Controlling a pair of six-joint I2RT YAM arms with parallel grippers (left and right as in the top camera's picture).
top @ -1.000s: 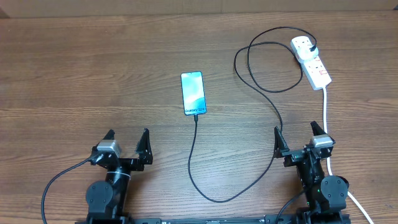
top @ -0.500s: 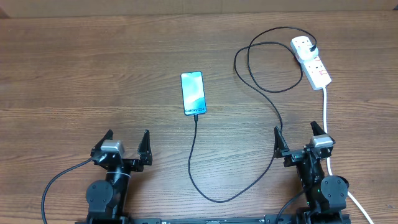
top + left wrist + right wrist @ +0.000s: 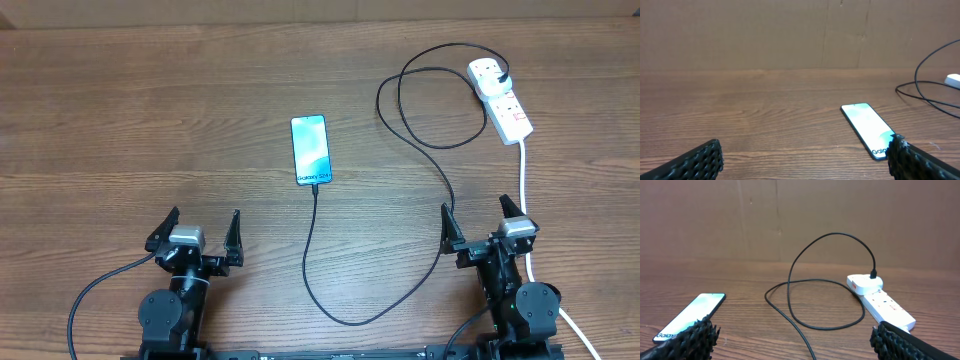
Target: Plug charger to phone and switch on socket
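Note:
The phone [image 3: 310,150] lies flat mid-table, screen up, also in the left wrist view [image 3: 867,129] and the right wrist view [image 3: 690,316]. The black charger cable [image 3: 330,305] runs from the phone's near end, loops right and ends in a plug seated in the middle outlet of the white socket [image 3: 503,102], also in the right wrist view [image 3: 882,302]. My left gripper [image 3: 197,230] is open and empty at the near left. My right gripper [image 3: 480,222] is open and empty at the near right, with the cable passing below its left finger.
The socket's thick white cord [image 3: 524,190] runs down the right side past my right arm to the table's near edge. A brown cardboard wall [image 3: 790,35] stands behind the table.
My left gripper has turned slightly. The phone, cable, socket and right arm have not moved.

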